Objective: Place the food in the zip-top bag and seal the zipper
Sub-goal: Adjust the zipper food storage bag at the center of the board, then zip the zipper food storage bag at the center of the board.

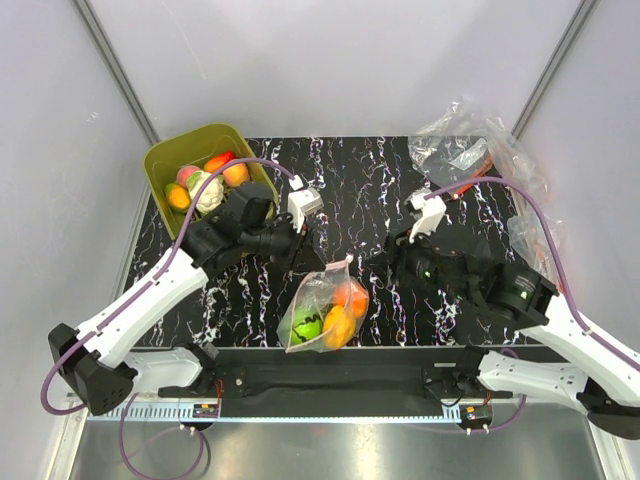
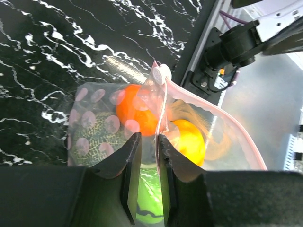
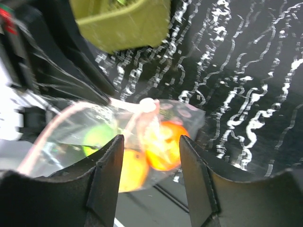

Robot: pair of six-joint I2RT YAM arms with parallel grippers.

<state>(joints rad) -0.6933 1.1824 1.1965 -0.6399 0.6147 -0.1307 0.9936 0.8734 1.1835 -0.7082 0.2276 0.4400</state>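
The zip-top bag [image 1: 322, 310] hangs from my left gripper above the table's front edge, its pink-red zipper [image 2: 227, 118] running along the mouth to a white slider [image 2: 162, 74]. Inside it are an orange, a yellow fruit and a green lime [image 1: 306, 324]. My left gripper [image 1: 303, 262] is at the bag's upper corner; in the left wrist view it [image 2: 148, 142] is shut on the bag film beside the zipper. My right gripper [image 1: 380, 262] is open and empty, just right of the bag, with the bag [image 3: 71, 137] ahead between its fingers [image 3: 111, 156]. More food [image 1: 210, 185] lies in the olive tub.
The olive-green tub [image 1: 165, 160] stands at the back left, close behind my left arm. Crumpled plainer clear bags [image 1: 470, 145] with an orange-red strip lie at the back right. A black rail [image 1: 330, 375] runs along the table's front edge, right below the bag.
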